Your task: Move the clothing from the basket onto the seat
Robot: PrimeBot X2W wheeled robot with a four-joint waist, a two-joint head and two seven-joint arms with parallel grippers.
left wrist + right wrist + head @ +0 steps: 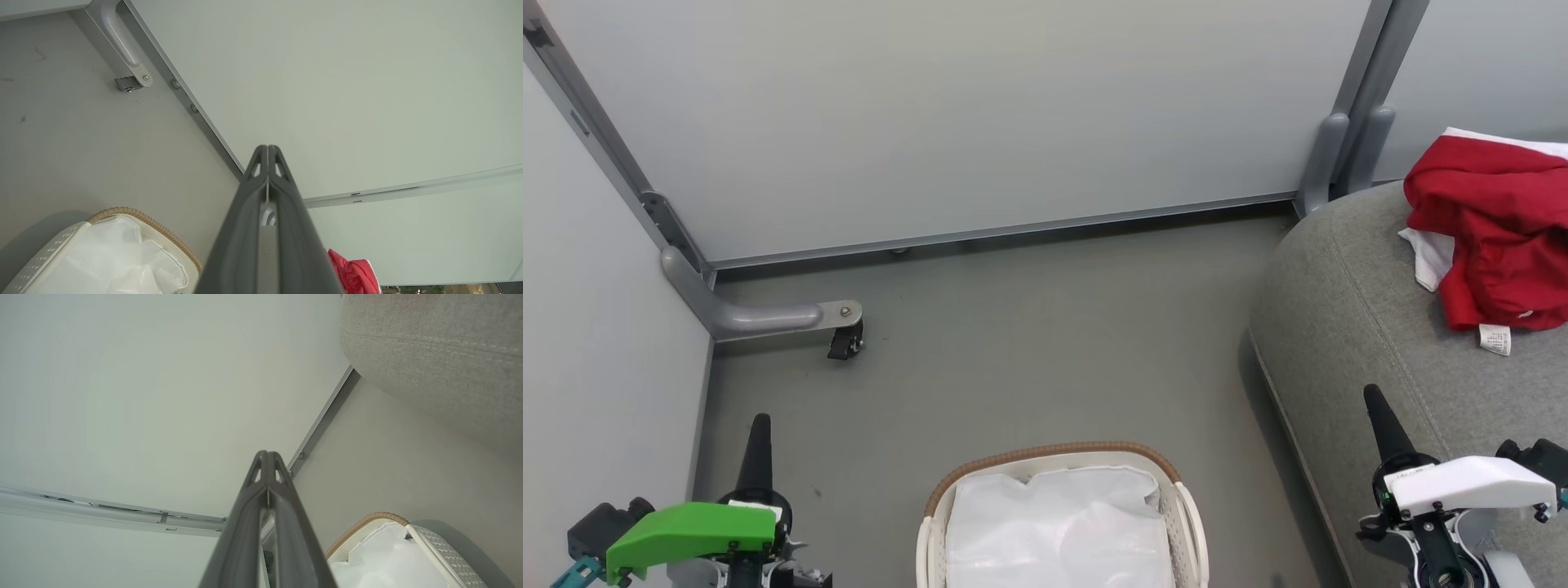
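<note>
The red clothing (1494,229) lies bunched up on the grey seat (1347,310). The basket (1054,454) shows its white liner (1054,523). The left claw (760,425) and right claw (1376,404) are pinched tight, holding nothing. A bump might knock the clothing off.

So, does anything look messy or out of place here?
Only the red clothing, lying in a crumpled heap on the seat with a label sticking out. The basket holds just its rumpled liner. Nothing spilled.
</note>
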